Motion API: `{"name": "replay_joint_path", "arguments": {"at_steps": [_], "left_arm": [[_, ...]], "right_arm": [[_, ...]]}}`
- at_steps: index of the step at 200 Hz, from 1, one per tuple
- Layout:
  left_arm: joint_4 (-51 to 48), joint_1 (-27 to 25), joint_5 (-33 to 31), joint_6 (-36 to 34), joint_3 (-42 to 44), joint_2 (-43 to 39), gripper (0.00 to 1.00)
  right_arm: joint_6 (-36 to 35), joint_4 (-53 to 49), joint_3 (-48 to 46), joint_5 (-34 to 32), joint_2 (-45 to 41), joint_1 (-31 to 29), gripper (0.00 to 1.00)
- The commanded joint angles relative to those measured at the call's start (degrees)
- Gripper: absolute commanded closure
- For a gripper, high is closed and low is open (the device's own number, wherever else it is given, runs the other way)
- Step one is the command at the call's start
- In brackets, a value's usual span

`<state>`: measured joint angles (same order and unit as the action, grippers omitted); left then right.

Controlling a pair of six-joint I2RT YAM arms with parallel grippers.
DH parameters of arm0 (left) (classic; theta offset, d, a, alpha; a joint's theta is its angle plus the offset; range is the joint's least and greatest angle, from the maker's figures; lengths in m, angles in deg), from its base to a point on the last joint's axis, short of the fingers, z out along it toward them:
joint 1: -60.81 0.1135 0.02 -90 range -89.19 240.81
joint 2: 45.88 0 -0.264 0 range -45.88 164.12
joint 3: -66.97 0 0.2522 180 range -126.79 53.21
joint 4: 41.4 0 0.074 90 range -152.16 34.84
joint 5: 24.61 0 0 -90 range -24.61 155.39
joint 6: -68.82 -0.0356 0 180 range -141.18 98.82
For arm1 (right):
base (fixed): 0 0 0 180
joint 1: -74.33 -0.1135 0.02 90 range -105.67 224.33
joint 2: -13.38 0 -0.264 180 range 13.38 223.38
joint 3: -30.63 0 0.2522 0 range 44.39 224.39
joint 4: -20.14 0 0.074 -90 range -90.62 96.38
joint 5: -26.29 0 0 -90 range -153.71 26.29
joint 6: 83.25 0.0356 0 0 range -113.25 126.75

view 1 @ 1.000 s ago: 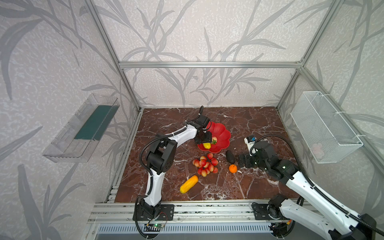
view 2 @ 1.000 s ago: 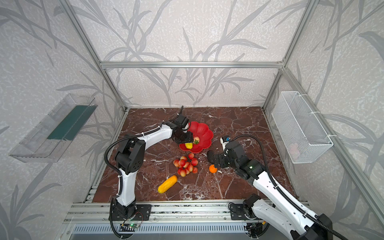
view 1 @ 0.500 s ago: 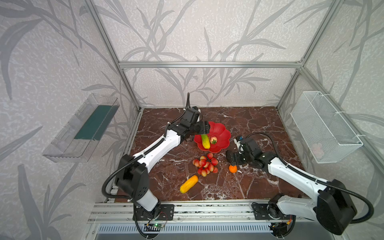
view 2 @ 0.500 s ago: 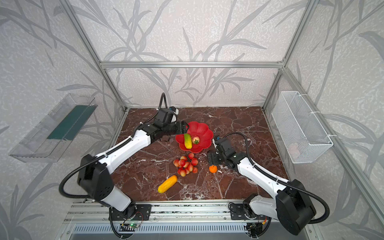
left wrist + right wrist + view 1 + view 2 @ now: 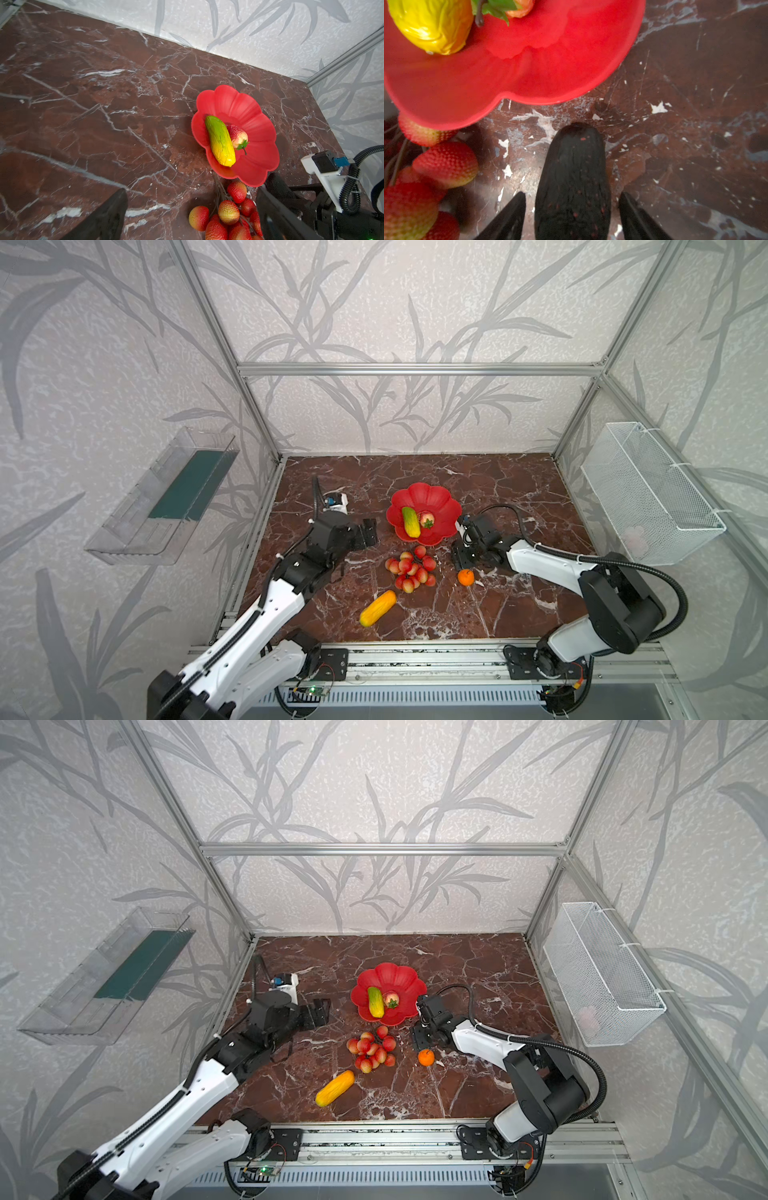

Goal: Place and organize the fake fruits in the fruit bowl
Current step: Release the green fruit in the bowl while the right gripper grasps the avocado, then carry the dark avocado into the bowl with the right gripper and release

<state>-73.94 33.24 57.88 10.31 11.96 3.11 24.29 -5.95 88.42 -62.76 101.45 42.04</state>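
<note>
Left pincer (image 5: pixel 368 532): wide open, empty, fingers (image 5: pixel 108 214) over bare floor. Ahead of its tips and well apart from them: bowl (image 5: pixel 424 491), with 2 fruits inside, green fruit (image 5: pixel 410 522) and strawberry (image 5: pixel 427 519), touching each other. Nearer than the bowl, just beside 1 finger in the wrist view: grapes (image 5: pixel 228 209), on the floor, with 1 berry close to the bowl rim. Farther from this pincer, toward the front rail: yellow fruit (image 5: pixel 377 608), alone on the floor.

Right pincer (image 5: pixel 571 199): about half open, low at the floor. Between its 2 fingers (image 5: pixel 510 216): avocado (image 5: pixel 572 170), lying lengthwise, narrow end pointing away from the pincer toward the bowl. Thin strip of floor visible between each finger and the avocado skin, so no grip seen. Just ahead of the avocado tip, not touching it: bowl rim. Off to 1 side of this pincer, near: grapes. Just beside the pincer, on the side away from the bowl: orange (image 5: pixel 466 577), on the floor. In both top views, avocado hidden under the pincer.
</note>
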Motion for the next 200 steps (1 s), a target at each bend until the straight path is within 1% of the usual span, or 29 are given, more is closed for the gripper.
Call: {"name": "replay_joint_path", "arguments": {"at_steps": [1, 15, 30, 50, 77, 91, 100, 110, 127, 155, 177, 200], "left_arm": [[-1.83, 0.72, -3.78, 2.40, 3.42, -5.49, 0.02], [-2.40, 1.03, -4.09, 3.13, 5.60, -8.95, 0.01], [-3.33, 1.38, -4.51, 3.91, 7.23, -11.93, 0.00], [-4.29, 1.65, -4.67, 4.57, 8.83, -14.76, 0.00], [-4.22, 1.74, -4.21, 4.58, 10.55, -17.15, 0.00], [-4.43, 1.82, -3.39, 4.48, 10.97, -17.66, 0.00], [-4.69, 1.83, -2.74, 4.45, 11.16, -17.70, 0.00], [-5.00, 1.91, -1.91, 4.40, 11.37, -17.70, 0.00], [-5.43, 1.91, 0.23, 4.29, 11.63, -17.71, 0.00], [-7.59, 1.95, 4.52, 4.17, 11.20, -17.47, 0.02], [-10.41, 1.95, 8.40, 3.75, 10.55, -17.17, 0.04], [-13.30, 1.91, 12.93, 3.16, 9.63, -16.22, 0.08]], "right_arm": [[0.78, 1.75, 1.23, 0.80, 0.75, 0.09, 0.38], [0.96, 1.90, 0.98, 0.43, 0.58, 0.12, 0.42], [0.94, 1.26, 0.63, -0.23, -0.18, 0.12, 0.50], [0.66, -0.41, -0.19, -1.44, -4.32, 0.11, 0.58], [0.31, -4.93, -0.23, -2.79, -14.00, 0.13, 0.60], [0.07, -5.29, 0.20, -2.81, -18.81, 0.10, 0.60], [-0.23, -5.24, 0.99, -2.62, -20.78, 0.10, 0.60], [-0.84, -5.48, 2.89, -2.17, -21.06, 0.09, 0.60], [-2.13, -6.49, 7.94, -1.35, -17.20, 0.09, 0.59], [-3.22, -6.03, 16.43, 1.40, -5.72, 0.13, 0.59], [-3.73, -4.80, 22.10, 1.74, 3.02, 0.29, 0.59], [-4.22, -5.21, 27.68, 1.42, 11.35, 0.84, 0.59]]}}
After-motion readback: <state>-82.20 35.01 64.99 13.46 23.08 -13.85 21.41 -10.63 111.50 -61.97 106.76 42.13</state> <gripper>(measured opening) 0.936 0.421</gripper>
